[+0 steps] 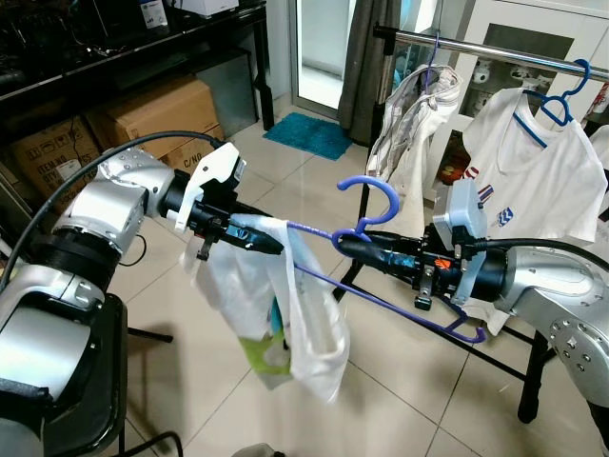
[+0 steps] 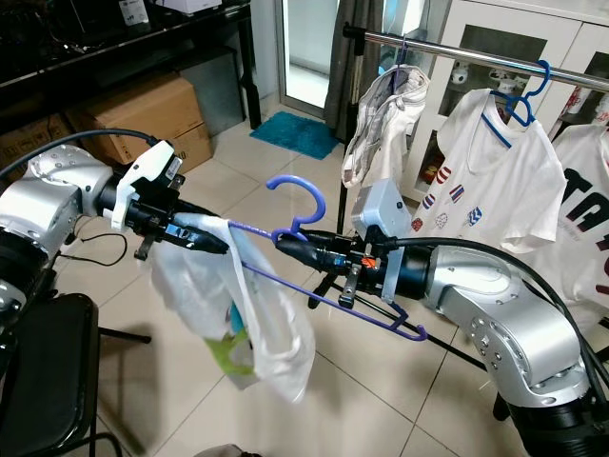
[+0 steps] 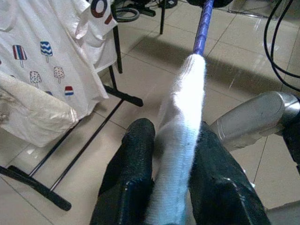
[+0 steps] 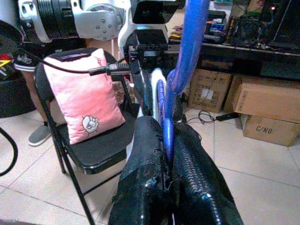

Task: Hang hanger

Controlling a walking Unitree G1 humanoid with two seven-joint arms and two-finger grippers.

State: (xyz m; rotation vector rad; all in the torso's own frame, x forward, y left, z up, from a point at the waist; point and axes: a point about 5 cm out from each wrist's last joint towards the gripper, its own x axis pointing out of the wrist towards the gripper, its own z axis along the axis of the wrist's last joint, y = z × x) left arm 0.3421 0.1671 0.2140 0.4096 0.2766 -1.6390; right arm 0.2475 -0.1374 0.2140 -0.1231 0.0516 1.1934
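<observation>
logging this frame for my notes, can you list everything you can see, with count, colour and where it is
hanger in hand: 1, purple, held between both hands, a white garment draped over its left end
clothes rail: 1, silver bar on black legs, ahead right
hung shirts: 2 clear, white, on blue hangers on the rail
cardboard boxes: 2 or more, brown, under the black shelf far left
mat: 1, teal, by the doorway
folding chair: 1, black, with a pink cushion
left hand: shut on the garment-covered end
right hand: shut on the hanger near its hook

Both eye views look down at the hanger [image 1: 381,243]; each wrist view sights closely along its pincer.
</observation>
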